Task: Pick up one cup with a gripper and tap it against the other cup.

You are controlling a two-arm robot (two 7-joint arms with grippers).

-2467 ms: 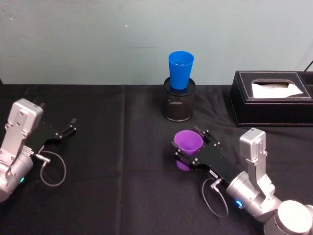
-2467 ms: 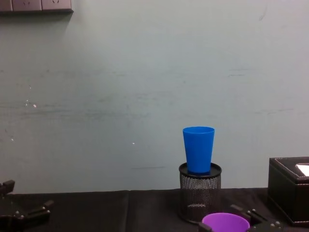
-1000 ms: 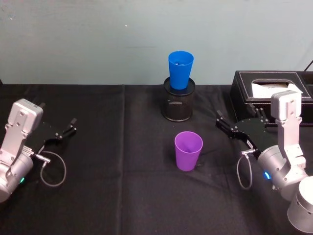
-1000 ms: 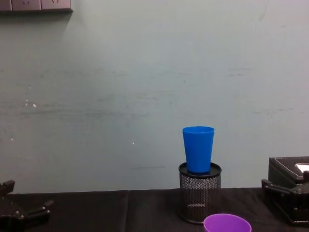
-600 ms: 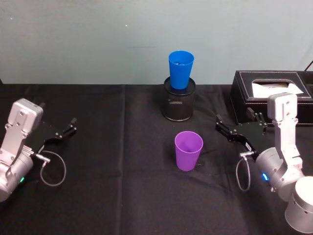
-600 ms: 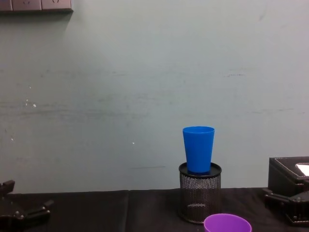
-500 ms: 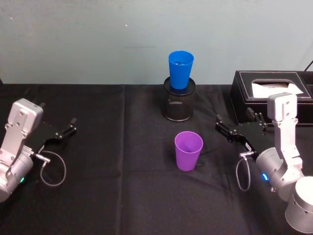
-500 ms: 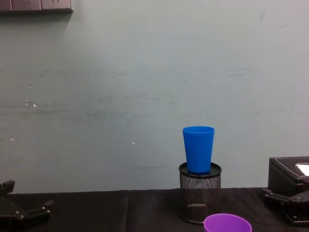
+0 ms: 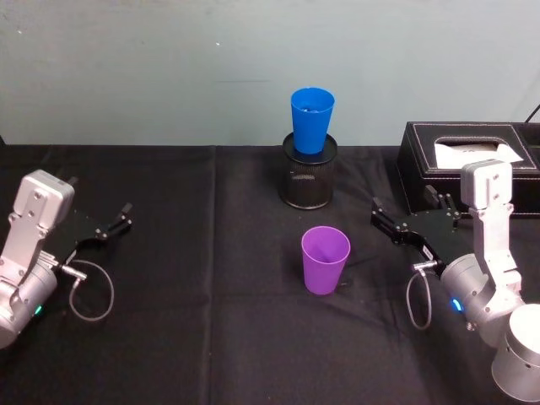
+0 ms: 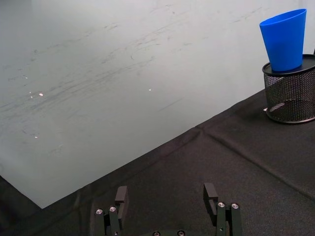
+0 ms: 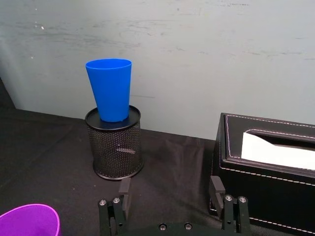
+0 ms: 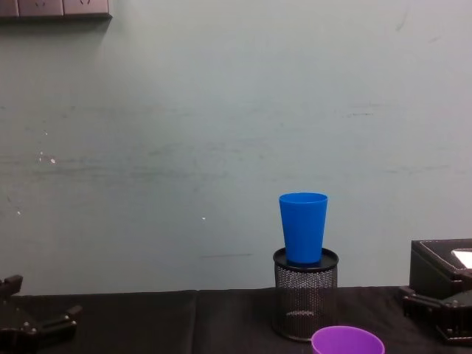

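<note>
The purple cup (image 9: 325, 260) stands upright mid-worktop, just near of the blue cup (image 9: 311, 120) perched on a mesh holder (image 9: 308, 180). Right tool (image 9: 408, 214) hovers right of it, open and empty; left tool (image 9: 99, 216) idles open far left. A hard tap could topple the perched cup

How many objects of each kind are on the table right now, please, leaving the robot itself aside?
Cups: 2, the purple cup and the blue cup
Mesh holders: 1, the black mesh holder under the blue cup
Tissue boxes: 1, the black tissue box
Total: 4
</note>
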